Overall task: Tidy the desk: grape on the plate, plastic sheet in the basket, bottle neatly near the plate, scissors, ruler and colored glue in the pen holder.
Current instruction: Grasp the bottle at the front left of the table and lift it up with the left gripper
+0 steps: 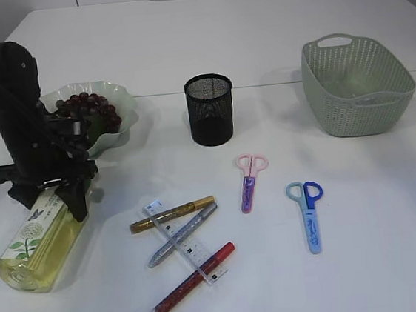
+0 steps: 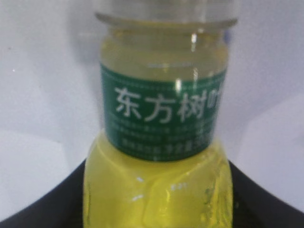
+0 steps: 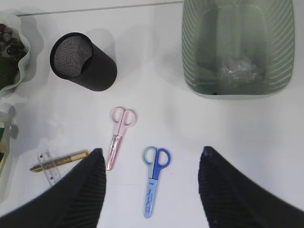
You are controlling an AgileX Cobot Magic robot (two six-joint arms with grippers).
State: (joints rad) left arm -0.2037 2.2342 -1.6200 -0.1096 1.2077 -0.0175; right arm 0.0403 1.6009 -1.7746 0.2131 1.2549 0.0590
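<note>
black left arm (image 1: pixel 18 116) angles down, its gripper (image 1: pixel 66 187) straddling the lying bottle's (image 1: pixel 35 245) upper body, grasp unclear; right gripper (image 3: pixel 152 187) spread open.

From my left wrist view the bottle (image 2: pixel 159 142) is blurred, its cap cut off at the top edge. In the exterior view, my left gripper (image 1: pixel 66 187) hides the bottle's neck.

White characters "东方树" on the bottle's (image 2: pixel 161 142) green neck label (image 2: pixel 164 111)
</note>
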